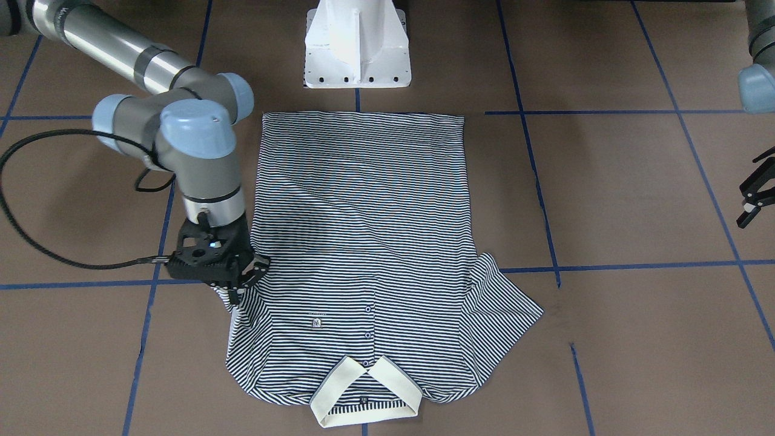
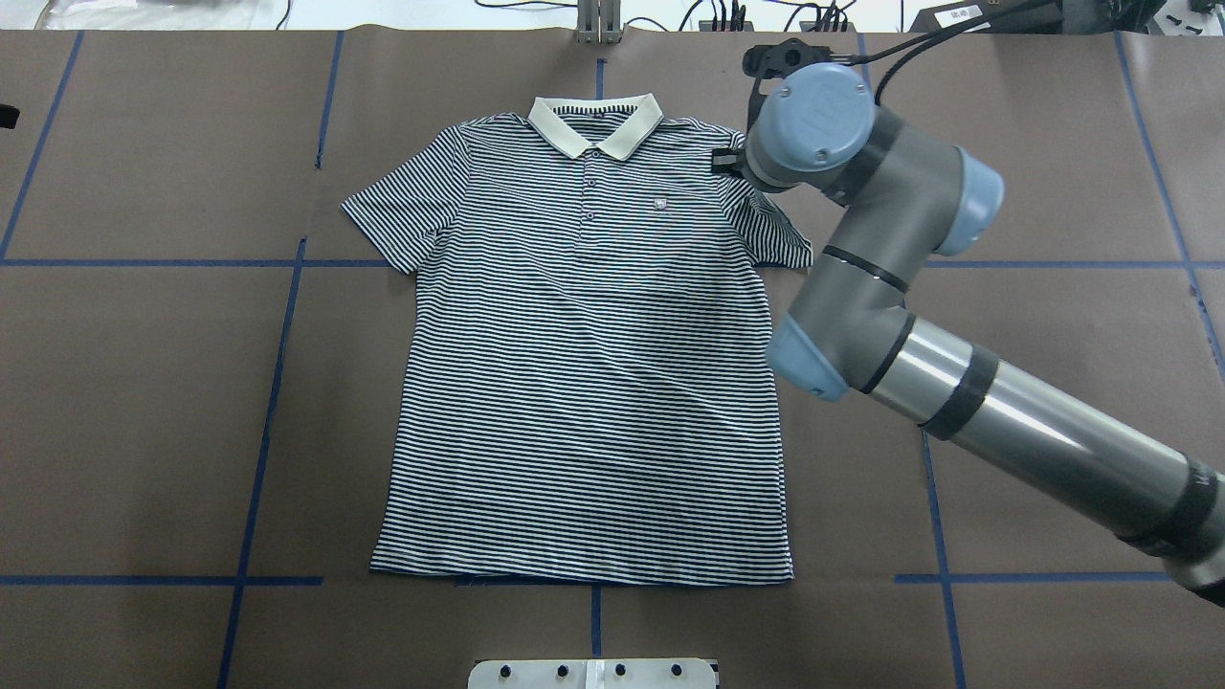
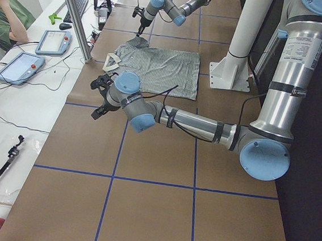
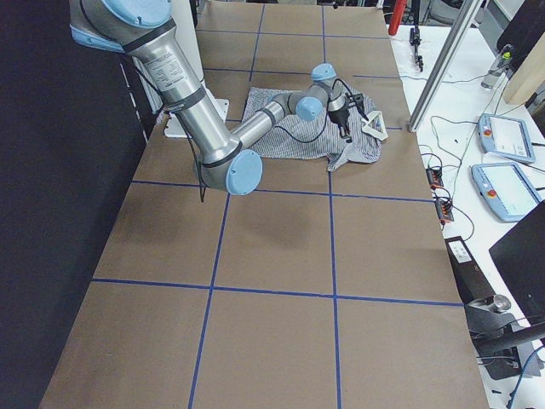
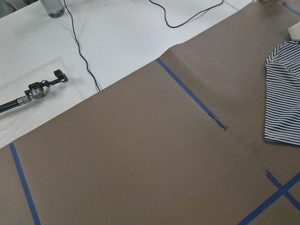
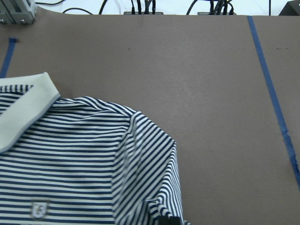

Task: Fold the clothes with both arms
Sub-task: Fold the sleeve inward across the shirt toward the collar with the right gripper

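Note:
The striped polo shirt (image 1: 363,242) lies flat and face up in the middle of the brown table, its cream collar (image 2: 595,124) on the far side from the robot. It also shows in the overhead view (image 2: 593,383) and the right wrist view (image 6: 84,164). My right gripper (image 1: 242,287) is holding up the shirt's sleeve (image 2: 775,234) on my right side and looks shut on its edge. In the overhead view the wrist hides the fingers. My left gripper (image 1: 751,195) is open and empty, well off to the shirt's other side. The other sleeve (image 5: 283,93) lies flat.
The white pedestal base (image 1: 357,48) stands at the shirt's hem side. Blue tape lines (image 2: 278,383) cross the table. A white side bench with tablets (image 3: 20,67) and a hand tool (image 5: 33,91) runs along the far edge, where a person (image 3: 3,8) sits.

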`<action>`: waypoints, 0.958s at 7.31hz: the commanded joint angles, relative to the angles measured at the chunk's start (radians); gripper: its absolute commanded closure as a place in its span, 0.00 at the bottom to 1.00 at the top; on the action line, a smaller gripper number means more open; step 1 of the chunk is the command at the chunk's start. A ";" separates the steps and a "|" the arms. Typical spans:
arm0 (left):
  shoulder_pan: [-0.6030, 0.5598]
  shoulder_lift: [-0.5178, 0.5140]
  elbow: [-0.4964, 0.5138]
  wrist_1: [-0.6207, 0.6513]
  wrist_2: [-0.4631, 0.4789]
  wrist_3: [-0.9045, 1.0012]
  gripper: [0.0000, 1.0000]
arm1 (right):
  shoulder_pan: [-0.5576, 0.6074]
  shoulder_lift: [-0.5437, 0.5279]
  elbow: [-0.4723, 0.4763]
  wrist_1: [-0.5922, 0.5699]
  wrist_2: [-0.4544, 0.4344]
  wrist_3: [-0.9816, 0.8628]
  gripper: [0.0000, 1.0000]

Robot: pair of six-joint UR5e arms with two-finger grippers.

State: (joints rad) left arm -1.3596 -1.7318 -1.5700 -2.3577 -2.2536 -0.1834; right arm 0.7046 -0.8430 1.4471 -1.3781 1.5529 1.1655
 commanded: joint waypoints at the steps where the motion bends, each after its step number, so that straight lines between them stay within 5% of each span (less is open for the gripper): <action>1: 0.001 0.000 0.002 0.000 0.000 -0.001 0.00 | -0.085 0.214 -0.229 -0.036 -0.149 0.162 1.00; 2: 0.001 0.000 0.002 0.000 0.000 0.001 0.00 | -0.089 0.269 -0.302 -0.032 -0.161 0.178 1.00; 6: 0.001 0.000 0.001 0.000 0.000 0.001 0.00 | -0.099 0.285 -0.330 -0.030 -0.163 0.175 1.00; 7: 0.001 0.000 0.001 0.000 0.000 0.001 0.00 | -0.099 0.286 -0.330 -0.030 -0.165 0.171 0.05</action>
State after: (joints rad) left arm -1.3591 -1.7319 -1.5691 -2.3577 -2.2534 -0.1826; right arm 0.6067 -0.5595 1.1212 -1.4084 1.3893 1.3403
